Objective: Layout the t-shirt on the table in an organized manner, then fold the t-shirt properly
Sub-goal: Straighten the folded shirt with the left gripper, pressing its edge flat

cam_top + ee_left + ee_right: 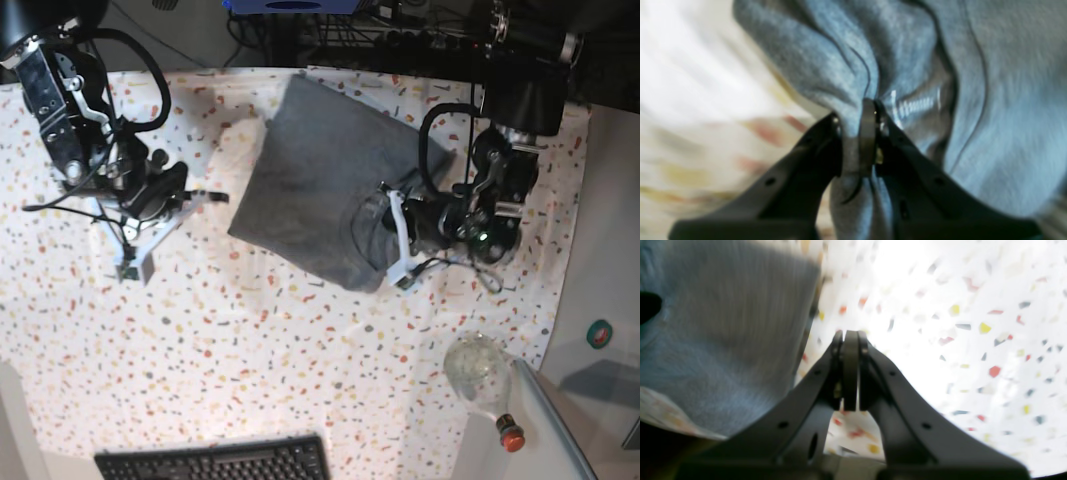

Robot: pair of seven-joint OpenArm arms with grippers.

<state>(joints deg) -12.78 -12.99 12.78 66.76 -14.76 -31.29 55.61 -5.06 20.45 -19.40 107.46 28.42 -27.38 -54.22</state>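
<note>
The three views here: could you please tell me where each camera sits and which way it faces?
Left wrist: on the left arm, facing along the left gripper, shut on a bunched fold of the t-shirt.
Right wrist: on the right arm, facing along the shut, empty right gripper over the table.
Base: overhead, looking down; both arms show.
All three share t-shirt and table.

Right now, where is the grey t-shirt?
In the base view the t-shirt lies mostly flat on the speckled table, up near the far edge and right of the middle. The left gripper pinches its right-hand edge.
</note>
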